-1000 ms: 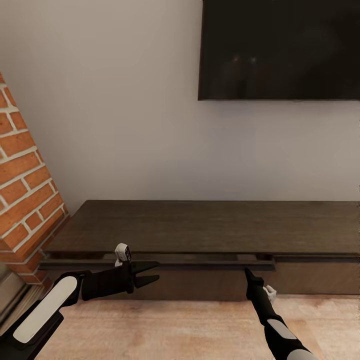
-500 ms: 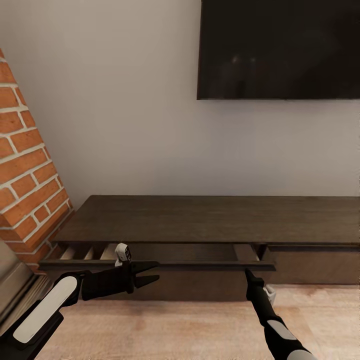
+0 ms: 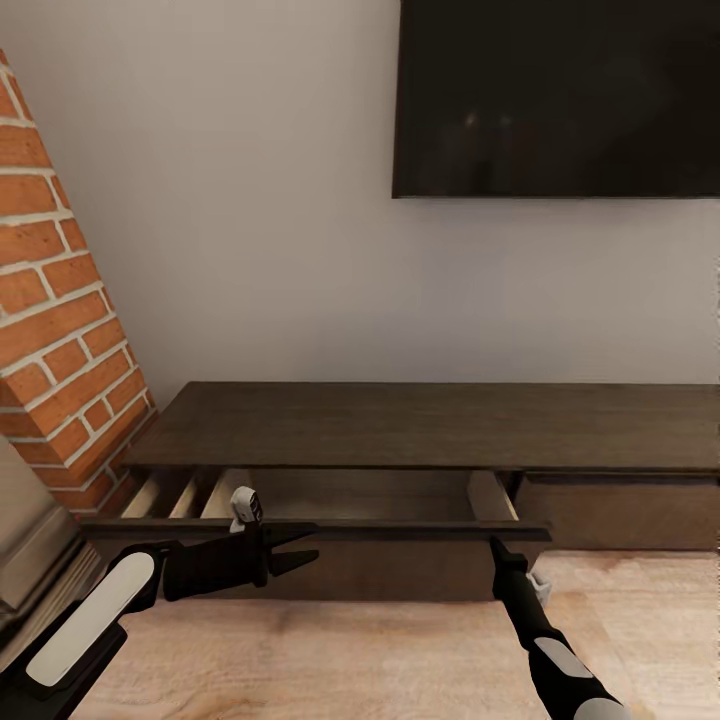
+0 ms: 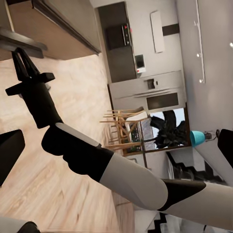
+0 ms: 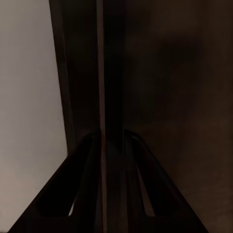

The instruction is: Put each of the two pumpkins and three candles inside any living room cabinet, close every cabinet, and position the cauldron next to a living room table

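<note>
**Left drawer of cabinet pulled out, right gripper on its top edge**

One cabinet [image 3: 430, 425], low and dark brown, stands against the grey wall; two fronts counted. The left drawer [image 3: 330, 505] stands out from the carcass, its visible interior bare; the right front [image 3: 625, 510] sits flush. The right gripper [image 3: 497, 545] has its jaws pinched narrow on the drawer front's top edge [image 5: 109, 97]. The left gripper [image 3: 300, 548] hovers just before the drawer front, jaws wide open, holding nothing. One television [image 3: 560, 95] hangs above. Brick fireplace [image 3: 60, 330] at left; light wood-plank floor [image 3: 350, 650].
</note>
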Tool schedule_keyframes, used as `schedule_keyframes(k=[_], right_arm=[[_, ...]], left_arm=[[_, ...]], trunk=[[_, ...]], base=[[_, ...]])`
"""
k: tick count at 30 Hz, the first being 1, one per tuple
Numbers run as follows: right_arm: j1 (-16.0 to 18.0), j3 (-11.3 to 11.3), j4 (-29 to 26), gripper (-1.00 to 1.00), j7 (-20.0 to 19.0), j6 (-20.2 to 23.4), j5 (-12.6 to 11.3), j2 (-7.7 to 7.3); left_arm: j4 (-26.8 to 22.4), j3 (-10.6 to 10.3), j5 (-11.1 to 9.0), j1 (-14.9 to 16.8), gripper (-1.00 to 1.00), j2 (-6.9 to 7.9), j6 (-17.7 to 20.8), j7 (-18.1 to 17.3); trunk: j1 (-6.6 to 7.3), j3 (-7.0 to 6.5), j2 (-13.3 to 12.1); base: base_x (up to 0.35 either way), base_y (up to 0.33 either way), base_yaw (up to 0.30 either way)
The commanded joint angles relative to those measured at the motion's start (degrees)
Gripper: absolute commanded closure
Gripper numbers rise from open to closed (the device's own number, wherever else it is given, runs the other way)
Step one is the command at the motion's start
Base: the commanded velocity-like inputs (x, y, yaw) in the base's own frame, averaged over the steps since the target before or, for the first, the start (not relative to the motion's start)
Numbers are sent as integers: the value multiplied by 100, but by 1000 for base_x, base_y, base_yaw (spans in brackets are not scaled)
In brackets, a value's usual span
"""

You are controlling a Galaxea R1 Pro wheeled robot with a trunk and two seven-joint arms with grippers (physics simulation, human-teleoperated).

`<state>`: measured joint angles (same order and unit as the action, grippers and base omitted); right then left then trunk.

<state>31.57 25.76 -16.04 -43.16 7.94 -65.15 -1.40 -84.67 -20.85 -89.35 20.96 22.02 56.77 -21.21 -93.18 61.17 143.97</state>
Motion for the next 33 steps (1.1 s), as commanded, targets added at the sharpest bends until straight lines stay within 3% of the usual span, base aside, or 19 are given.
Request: schedule_keyframes(k=[1, 16, 33], right_arm=[[7, 35, -57, 100, -281, 94, -121, -1], [7, 35, -57, 100, -281, 94, -121, -1], [7, 35, -57, 100, -281, 94, -121, -1]], left_arm=[[3, -7, 28, 4, -100, 4, 2, -46], [3, -7, 26, 4, -100, 7, 1, -49], [3, -7, 27, 4, -100, 6, 1, -48]], trunk=[[5, 4, 3], [5, 4, 3], [5, 4, 3]], base=[[-221, 0, 0], [-178, 0, 0], [-80, 0, 0]])
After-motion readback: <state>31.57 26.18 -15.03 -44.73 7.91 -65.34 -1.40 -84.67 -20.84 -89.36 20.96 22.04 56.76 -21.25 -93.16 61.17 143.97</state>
